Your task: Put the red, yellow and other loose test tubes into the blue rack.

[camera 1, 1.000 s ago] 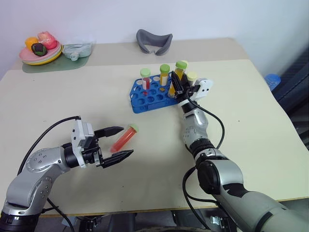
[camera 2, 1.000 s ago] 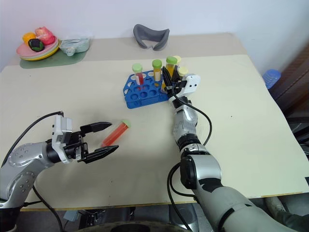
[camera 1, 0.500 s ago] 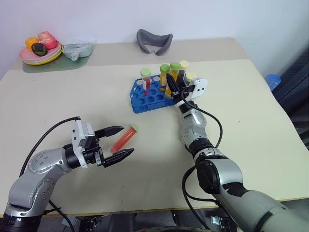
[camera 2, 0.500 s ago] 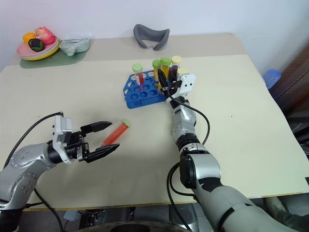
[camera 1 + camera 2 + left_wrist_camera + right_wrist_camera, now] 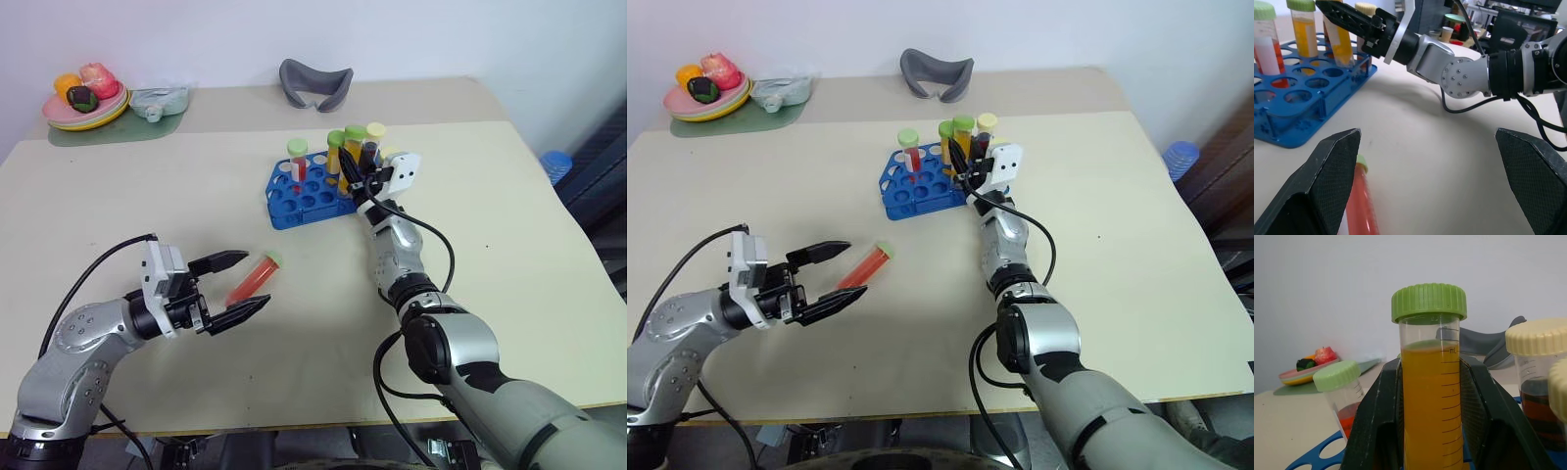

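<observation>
The blue rack (image 5: pixel 312 190) sits toward the far middle of the tabletop (image 5: pixel 509 245), and several tubes already stand upright in it: a red-liquid one with a pale green cap (image 5: pixel 297 160) at its far left side, a yellow one (image 5: pixel 335 152) next to that, and a dark-brown tube with a pale-yellow cap (image 5: pixel 372 140) at its right end. Right at the rack's near right corner the right claw (image 5: pixel 355 178) is clamped on a yellow tube with a green cap (image 5: pixel 1429 382), holding it upright over the holes; from the wrist view the two fingers press on either side of the tube's body. I'd say that one is in the act of being seated, though whether its tip is already in a hole I cannot tell.

What is left looks like one loose red tube (image 5: pixel 252 279) lying on its side on the tabletop, well on the near left of the rack, its green cap pointing back toward the rack. The left claw (image 5: pixel 240 286) is spread wide apart and hovers well above the tabletop, short of the tube, not yet closed and not visibly touching. So most of the job seems done, with this last tube to be picked up.
</observation>
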{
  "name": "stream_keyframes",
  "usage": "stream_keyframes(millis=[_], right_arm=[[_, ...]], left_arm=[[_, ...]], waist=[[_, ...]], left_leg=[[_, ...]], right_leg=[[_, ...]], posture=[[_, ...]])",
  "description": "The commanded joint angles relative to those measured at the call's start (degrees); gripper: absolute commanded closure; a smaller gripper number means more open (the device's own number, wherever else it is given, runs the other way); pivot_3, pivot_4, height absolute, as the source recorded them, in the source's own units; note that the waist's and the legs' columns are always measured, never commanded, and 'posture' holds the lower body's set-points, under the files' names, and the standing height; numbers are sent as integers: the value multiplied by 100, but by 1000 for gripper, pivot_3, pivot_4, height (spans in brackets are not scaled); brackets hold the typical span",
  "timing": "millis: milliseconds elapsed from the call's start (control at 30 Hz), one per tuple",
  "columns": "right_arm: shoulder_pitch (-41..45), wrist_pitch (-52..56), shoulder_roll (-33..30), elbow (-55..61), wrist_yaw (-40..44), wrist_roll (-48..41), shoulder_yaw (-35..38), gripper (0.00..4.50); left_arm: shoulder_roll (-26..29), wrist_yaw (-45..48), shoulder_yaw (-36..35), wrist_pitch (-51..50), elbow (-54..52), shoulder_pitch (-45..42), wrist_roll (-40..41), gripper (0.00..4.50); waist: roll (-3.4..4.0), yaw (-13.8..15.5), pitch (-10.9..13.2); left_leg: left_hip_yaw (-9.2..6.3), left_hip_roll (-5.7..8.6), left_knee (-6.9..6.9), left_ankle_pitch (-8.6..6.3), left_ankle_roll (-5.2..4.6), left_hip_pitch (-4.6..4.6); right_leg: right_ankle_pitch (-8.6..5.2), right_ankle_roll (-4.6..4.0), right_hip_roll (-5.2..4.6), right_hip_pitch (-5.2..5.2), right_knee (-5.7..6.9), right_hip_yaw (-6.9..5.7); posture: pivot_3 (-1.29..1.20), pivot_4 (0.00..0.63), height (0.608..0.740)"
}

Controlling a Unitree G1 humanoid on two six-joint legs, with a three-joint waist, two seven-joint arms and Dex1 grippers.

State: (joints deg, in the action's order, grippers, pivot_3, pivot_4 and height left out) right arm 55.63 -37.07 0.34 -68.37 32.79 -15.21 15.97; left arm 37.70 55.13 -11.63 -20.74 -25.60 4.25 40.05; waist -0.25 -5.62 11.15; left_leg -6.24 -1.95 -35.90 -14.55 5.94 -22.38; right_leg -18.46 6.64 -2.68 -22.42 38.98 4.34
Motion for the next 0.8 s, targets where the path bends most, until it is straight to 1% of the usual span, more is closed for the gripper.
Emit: stream_keyframes(millis=[33,133,200,233,300,333,367,400,633,800], right_arm=[[126,-147,-83,-37,-106,90,3,3355],[110,-244,-67,-34,-122,97,38,3355],[94,-301,-47,-20,-136,90,57,2509],[89,-317,-39,-15,-142,88,61,2226],[70,-369,-8,8,-157,74,71,1177],[58,-418,7,24,-202,82,69,726],[45,-461,26,50,-225,77,71,128],[34,-491,43,76,-230,62,77,55],[-203,-639,126,428,-55,-63,44,55],[-371,-492,40,584,-397,192,-110,55]], left_arm=[[-19,11,-140,132,-60,-20,40,0],[-32,2,-147,147,-59,-13,30,0],[-35,-4,-144,149,-60,-9,27,0],[-36,-6,-144,150,-59,-8,26,0],[-39,-10,-145,147,-53,-14,26,0],[-41,-12,-146,145,-49,-17,28,0],[-48,-20,-149,140,-41,-23,34,0],[-54,-22,-151,136,-36,-27,39,0],[-92,28,-108,161,80,-100,13,0],[-124,86,-40,200,194,-193,-39,0]], waist=[[0,0,0],[0,1,0],[0,3,0],[0,2,0],[0,0,0],[0,-6,0],[0,-7,0],[0,-6,0],[0,-6,0],[0,-3,0]], left_leg=[[0,0,0,0,0,0],[0,0,0,0,0,0],[0,0,0,0,0,0],[0,0,0,0,0,0],[0,0,0,0,0,0],[0,0,0,0,0,0],[0,0,0,0,0,0],[0,0,0,0,0,0],[0,0,1,0,0,0],[0,0,1,0,0,0]], right_leg=[[0,0,0,0,0,0],[0,0,0,0,0,0],[0,0,0,0,0,0],[0,0,0,0,0,0],[0,0,0,0,0,0],[0,0,0,0,0,0],[0,0,0,-1,0,0],[0,0,0,-1,0,0],[0,0,0,-1,0,0],[0,0,0,-1,0,0]], posture=[[0,150,740],[0,150,740],[0,150,740],[0,150,740],[0,150,740],[0,150,740],[0,150,740],[0,150,740],[0,150,740],[0,150,740]])
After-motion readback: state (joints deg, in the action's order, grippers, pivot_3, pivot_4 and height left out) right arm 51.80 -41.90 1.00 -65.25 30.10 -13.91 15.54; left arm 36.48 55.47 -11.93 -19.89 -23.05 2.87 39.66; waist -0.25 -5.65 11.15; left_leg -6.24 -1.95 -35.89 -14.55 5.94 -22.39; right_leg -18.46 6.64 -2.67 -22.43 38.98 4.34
